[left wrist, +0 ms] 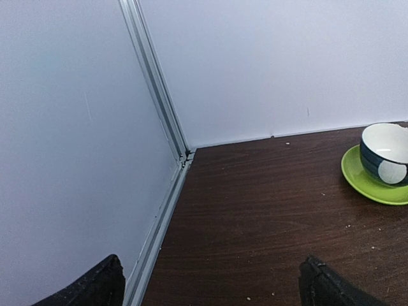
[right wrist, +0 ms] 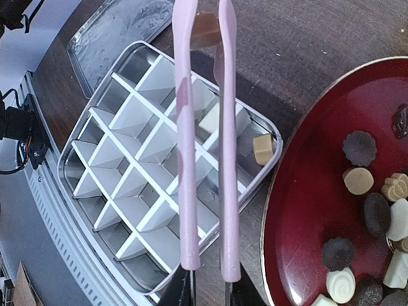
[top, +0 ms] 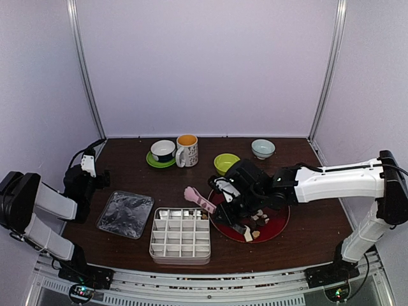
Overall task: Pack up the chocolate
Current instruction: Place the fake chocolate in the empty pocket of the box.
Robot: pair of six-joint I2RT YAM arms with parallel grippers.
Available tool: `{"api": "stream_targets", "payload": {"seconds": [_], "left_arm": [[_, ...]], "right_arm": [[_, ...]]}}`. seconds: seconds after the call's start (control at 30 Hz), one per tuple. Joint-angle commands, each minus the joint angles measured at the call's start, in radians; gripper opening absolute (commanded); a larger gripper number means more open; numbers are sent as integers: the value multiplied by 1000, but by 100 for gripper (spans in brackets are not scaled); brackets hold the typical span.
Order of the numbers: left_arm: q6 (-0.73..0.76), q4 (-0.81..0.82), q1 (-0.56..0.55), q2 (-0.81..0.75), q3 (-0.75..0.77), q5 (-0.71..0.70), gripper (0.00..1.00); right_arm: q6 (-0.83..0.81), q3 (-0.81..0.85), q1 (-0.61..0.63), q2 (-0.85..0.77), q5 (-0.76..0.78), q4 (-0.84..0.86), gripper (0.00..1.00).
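Left hand (left wrist: 211,284): spread wide, holding nothing.
Right hand (right wrist: 208,291): clamped on pink tongs (right wrist: 187,159), which pinch a tan chocolate (right wrist: 205,28) near the divided tray (top: 180,257).
Other chocolates (right wrist: 359,148): on the red plate (right wrist: 299,210); two in tray compartments.

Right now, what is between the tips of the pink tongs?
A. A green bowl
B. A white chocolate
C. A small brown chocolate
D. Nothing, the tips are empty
C: in the right wrist view, the two tips of the pink tongs pinch a small brown chocolate between them.
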Motion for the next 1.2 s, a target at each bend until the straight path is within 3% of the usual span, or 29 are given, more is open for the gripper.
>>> {"api": "stream_targets", "payload": {"seconds": [0.0, 0.43, 0.8, 1.17], "left_arm": [[-1, 25, 9, -1, 16, -6, 98], [-1, 24, 8, -2, 16, -6, 98], [-1, 24, 9, -2, 16, -6, 98], [-1, 24, 10, -1, 16, -6, 98]], "right_arm": [[-35, 61, 26, 40, -12, 44, 17], [-56, 134, 61, 150, -13, -20, 20], [-59, 132, 70, 142, -6, -19, 33], [-63, 135, 72, 113, 6, -22, 33]]}}
